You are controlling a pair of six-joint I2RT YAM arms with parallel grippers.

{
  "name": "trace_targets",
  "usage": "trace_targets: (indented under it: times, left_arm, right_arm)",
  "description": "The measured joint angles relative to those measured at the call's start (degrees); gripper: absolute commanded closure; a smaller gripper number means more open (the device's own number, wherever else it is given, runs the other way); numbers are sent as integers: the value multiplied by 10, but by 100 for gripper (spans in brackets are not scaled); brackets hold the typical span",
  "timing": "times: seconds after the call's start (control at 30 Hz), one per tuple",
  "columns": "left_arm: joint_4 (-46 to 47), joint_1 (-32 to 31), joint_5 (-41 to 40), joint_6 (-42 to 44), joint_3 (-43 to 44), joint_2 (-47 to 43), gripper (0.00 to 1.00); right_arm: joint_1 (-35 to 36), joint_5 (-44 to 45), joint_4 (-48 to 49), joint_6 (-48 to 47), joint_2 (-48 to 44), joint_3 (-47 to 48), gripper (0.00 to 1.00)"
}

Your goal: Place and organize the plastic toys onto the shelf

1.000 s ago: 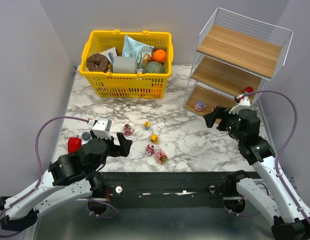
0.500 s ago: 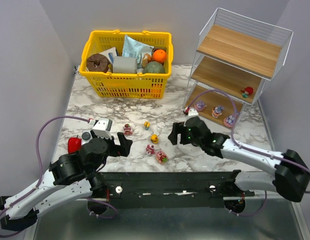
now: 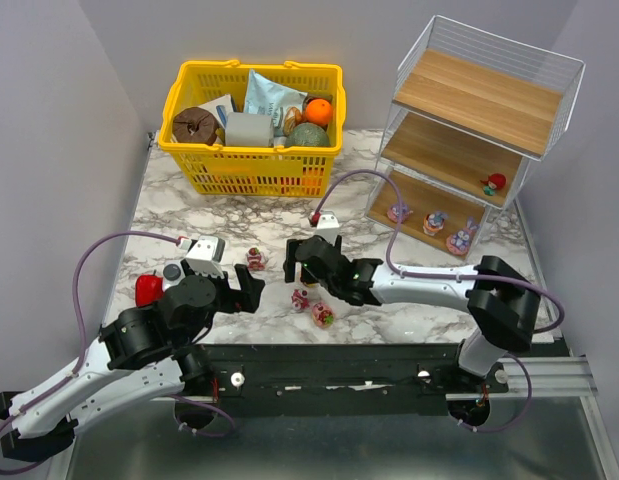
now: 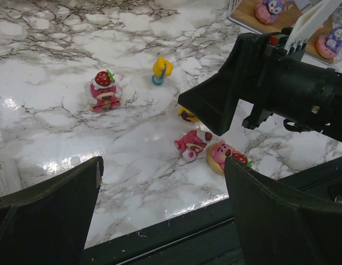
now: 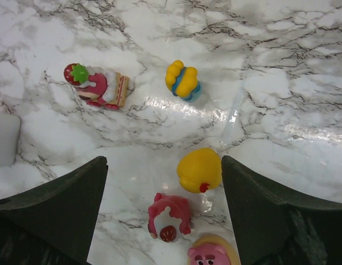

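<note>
Several plastic toys lie loose mid-table: a strawberry-topped pink figure (image 5: 97,85), a yellow and blue one (image 5: 183,80), a yellow duck (image 5: 199,170), a pink bear (image 5: 169,216) and a pink bear on a yellow base (image 5: 212,255). My right gripper (image 5: 164,165) hovers open above the duck and the pink bear, touching neither. My left gripper (image 4: 162,165) is open and empty at the near table edge, left of the toys (image 4: 193,143). The shelf (image 3: 469,110) stands at the back right. Three figurines (image 3: 435,221) sit on its bottom board and a red one (image 3: 493,183) on the middle board.
A yellow basket (image 3: 251,170) full of groceries stands at the back left. A white bottle with a grey cap (image 3: 197,256) and a red pepper-like object (image 3: 147,289) lie beside my left arm. The right arm's cable loops above the table in front of the shelf.
My right arm has swung from the shelf leftward to the middle of the table, above the loose toys. The left arm has stayed put.
</note>
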Motion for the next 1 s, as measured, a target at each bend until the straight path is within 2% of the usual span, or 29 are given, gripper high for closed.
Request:
trace_targets:
  times: [0.33, 0.57, 1.0]
  left_arm:
    - [0, 0, 0, 0, 0, 0, 1]
    - [0, 0, 0, 0, 0, 0, 1]
    - [0, 0, 0, 0, 0, 0, 1]
  right_arm:
    - [2, 21, -67, 31, 57, 36, 21]
    - [8, 22, -76, 36, 75, 37, 30]
    - [16, 58, -74, 37, 105, 47, 36]
